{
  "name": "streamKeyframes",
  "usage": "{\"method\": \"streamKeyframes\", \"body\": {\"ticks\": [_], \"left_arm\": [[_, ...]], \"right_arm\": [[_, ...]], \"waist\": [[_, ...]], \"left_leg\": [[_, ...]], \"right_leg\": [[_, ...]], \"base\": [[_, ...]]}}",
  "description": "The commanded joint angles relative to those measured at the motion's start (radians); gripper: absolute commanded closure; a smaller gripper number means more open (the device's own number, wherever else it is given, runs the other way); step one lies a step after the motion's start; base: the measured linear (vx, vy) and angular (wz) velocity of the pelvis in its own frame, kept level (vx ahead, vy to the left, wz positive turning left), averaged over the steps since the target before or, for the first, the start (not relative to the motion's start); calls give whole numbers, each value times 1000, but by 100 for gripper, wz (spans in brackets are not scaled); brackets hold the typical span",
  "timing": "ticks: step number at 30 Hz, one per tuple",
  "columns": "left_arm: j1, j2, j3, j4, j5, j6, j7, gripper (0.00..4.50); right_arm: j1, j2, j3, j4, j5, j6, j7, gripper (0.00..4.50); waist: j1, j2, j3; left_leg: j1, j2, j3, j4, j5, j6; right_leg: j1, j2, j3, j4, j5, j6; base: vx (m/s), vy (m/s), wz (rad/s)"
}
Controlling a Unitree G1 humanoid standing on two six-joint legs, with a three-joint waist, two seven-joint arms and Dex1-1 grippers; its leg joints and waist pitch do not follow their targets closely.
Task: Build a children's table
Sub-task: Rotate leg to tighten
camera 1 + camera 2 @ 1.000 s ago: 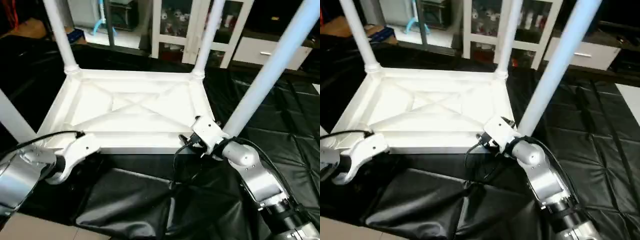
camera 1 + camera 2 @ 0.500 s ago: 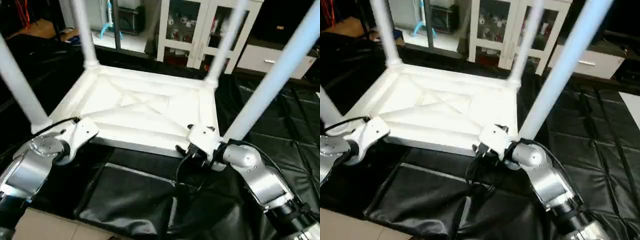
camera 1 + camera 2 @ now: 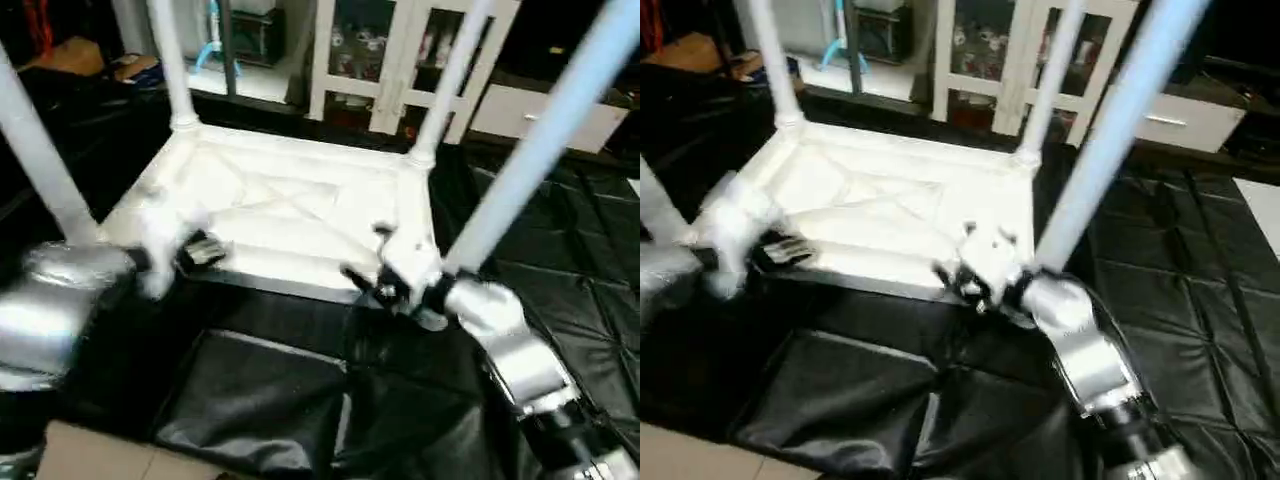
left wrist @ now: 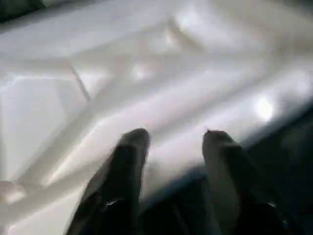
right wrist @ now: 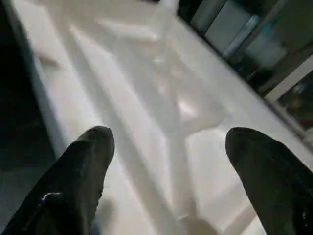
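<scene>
Children's table (image 3: pixel 300 215) is lying upside down on black sheeting (image 3: pixel 280 400), four legs (image 3: pixel 545 150) standing up. Looks light, stiff, slick plastic; the near rim is probably offering the best hold. Left end effector (image 4: pixel 171 139) and right end effector (image 5: pixel 166 142) are hovering spread over that rim, gripping nothing.

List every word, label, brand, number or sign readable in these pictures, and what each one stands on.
None can be read.
Table top and legs: plain white, no marks.
Cabinet: things behind its glass are too blurred to read.
Left gripper and right gripper: plain black fingers, no print.
</scene>
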State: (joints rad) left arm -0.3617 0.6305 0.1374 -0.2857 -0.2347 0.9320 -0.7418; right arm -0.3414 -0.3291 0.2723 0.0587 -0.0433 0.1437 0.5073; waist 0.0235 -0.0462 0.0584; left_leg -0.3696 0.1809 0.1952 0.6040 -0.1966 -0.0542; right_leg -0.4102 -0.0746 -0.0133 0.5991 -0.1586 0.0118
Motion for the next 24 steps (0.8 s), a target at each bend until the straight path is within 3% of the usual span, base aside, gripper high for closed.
{"method": "streamKeyframes", "body": {"ticks": [1,3,4,5,6,7,9,11,13,14,16,18,19,20,22,24], "left_arm": [[43,-12,126,-68,-95,53,-22,212],[61,-15,164,-77,-119,42,-29,202],[117,-3,231,-97,-156,11,-61,199],[149,8,263,-106,-172,-5,-80,193],[187,16,296,-117,-180,-26,-93,182],[210,21,316,-125,-183,-36,-100,158],[268,-5,352,-143,-169,-104,-94,155],[314,-54,381,-178,-173,-136,-80,138],[343,-114,414,-205,-171,-175,-42,113],[360,-139,421,-204,-133,-217,6,111],[395,-180,422,-190,-61,-305,100,108],[430,-251,410,-185,-16,-344,220,81],[473,-306,333,-199,32,-449,268,81],[482,-330,302,-197,53,-491,288,81],[484,-364,270,-187,79,-533,318,81],[477,-421,226,-165,94,-577,339,81]], "right_arm": [[23,4,-13,-7,0,-10,-15,43],[28,13,-12,-8,1,-17,-22,43],[38,29,-7,-11,1,-28,-32,43],[43,38,-5,-13,1,-32,-37,43],[51,51,-6,-15,6,-34,-37,43],[55,59,-7,-17,10,-35,-37,43],[77,86,-19,-36,41,-31,-48,43],[105,106,-32,-63,75,-21,-57,43],[138,121,-45,-91,104,-7,-65,43],[161,129,-53,-109,127,-4,-64,43],[211,150,-74,-152,172,11,-71,43],[281,186,-113,-222,226,79,-106,43],[355,202,-140,-285,234,107,-148,43],[385,205,-148,-307,236,99,-159,43],[425,209,-157,-330,242,78,-169,43],[483,202,-167,-354,248,54,-173,43]], "waist": [[-2,18,-55],[-3,20,-54],[-4,15,-52],[-1,17,-56],[-7,14,-54],[-8,19,-55],[-9,26,-48],[-8,28,-47],[4,41,-44],[7,36,-42],[11,43,-46],[10,42,-44],[13,40,-43],[14,39,-43],[18,41,-46],[16,46,-41]], "left_leg": [[15,35,-20,-84,-245,-35],[17,34,-18,-84,-261,-28],[13,34,-19,-86,-264,-24],[11,33,-21,-83,-247,-22],[2,34,-22,-88,-234,-17],[10,35,-21,-87,-243,-13],[12,38,-22,-92,-288,-15],[21,42,-23,-96,-339,-28],[24,44,-25,-102,-379,-45],[21,45,-25,-102,-391,-46],[20,41,-29,-103,-407,-49],[16,43,-29,-103,-410,-45],[13,44,-31,-105,-411,-41],[10,46,-33,-107,-414,-41],[21,45,-33,-106,-460,-47],[19,43,-36,-108,-507,-52]], "right_leg": [[32,-37,22,-54,-198,-207],[28,-34,23,-57,-218,-199],[28,-36,24,-58,-223,-195],[31,-39,24,-54,-209,-197],[33,-38,23,-53,-200,-193],[26,-34,23,-55,-200,-190],[22,-33,23,-62,-225,-183],[16,-32,23,-65,-254,-174],[14,-32,24,-68,-265,-160],[15,-34,25,-73,-266,-151],[17,-35,25,-71,-297,-132],[17,-35,27,-77,-293,-125],[20,-36,27,-81,-297,-113],[21,-37,27,-84,-309,-104],[11,-35,27,-90,-360,-90],[9,-37,26,-100,-433,-62]], "base": [[0,0,0],[0,0,0],[0,0,0],[0,0,0],[0,0,0],[0,0,0],[0,0,0],[0,0,0],[0,0,0],[0,0,0],[0,0,0],[0,0,0],[0,0,0],[0,0,0],[0,0,0],[0,0,0]]}}
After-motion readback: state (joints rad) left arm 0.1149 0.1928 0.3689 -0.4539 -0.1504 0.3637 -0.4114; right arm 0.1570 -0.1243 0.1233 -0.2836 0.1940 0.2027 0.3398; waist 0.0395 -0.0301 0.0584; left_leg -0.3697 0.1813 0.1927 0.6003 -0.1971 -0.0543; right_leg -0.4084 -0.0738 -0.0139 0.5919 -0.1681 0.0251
